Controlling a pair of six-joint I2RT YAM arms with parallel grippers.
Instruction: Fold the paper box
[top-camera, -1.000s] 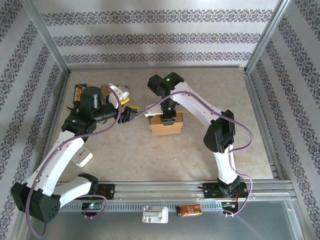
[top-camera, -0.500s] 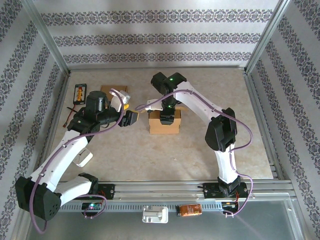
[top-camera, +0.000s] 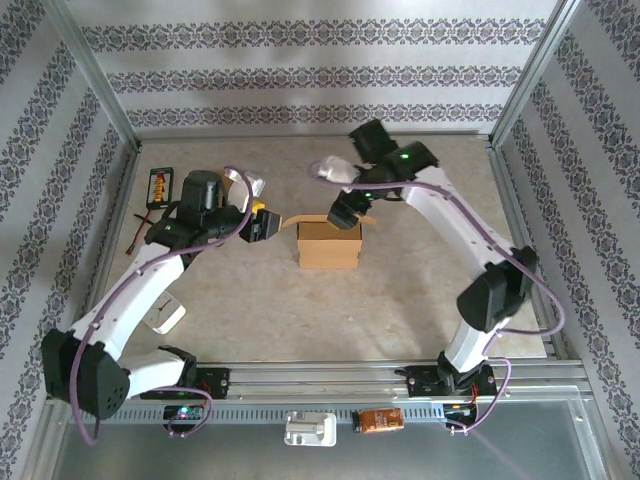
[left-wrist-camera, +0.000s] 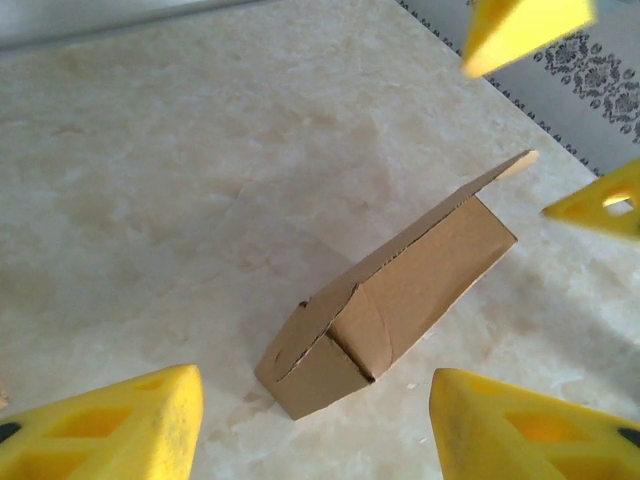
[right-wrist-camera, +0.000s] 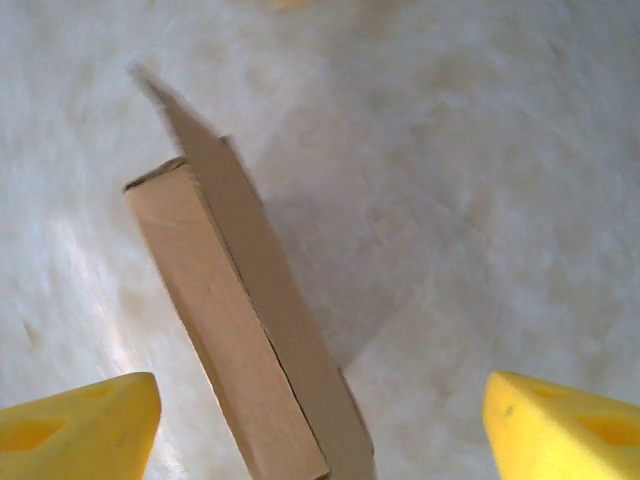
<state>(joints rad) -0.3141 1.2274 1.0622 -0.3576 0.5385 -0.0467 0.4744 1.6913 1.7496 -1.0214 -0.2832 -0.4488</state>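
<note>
1. Step in hand, as I judge it: closing the top. The box (top-camera: 330, 250) stands upright on the table (top-camera: 420, 300) with its body formed. Its top looks open, and a left flap (top-camera: 286, 221) and a right flap (top-camera: 371, 223) stick outward rather than lying over the opening.

2. The box sits between the two grippers. It is just ahead of the left gripper (top-camera: 264, 224), on its inner side. It is just below and slightly nearer the arm bases than the right gripper (top-camera: 348, 212).

3. Left gripper: in its wrist view (left-wrist-camera: 315, 378) the yellow fingers stand moderately apart with nothing between them. The box (left-wrist-camera: 390, 310) lies beyond the fingertips, near but not touched. The tip of the left flap reaches almost to this gripper, and I cannot tell whether they meet.

4. Right gripper: in its wrist view (right-wrist-camera: 322, 385) the jaws are spread wide and hold nothing. The box (right-wrist-camera: 230, 370) lies underneath, closer to one finger than the other, with no contact visible.

5. The next move probably calls for one gripper to come down onto a side flap and press it inward across the opening. The other would brace the box wall so the light cardboard does not slide or tip.

6. Risk: a push made too low on the flap would shove the whole box instead of creasing it.
</note>
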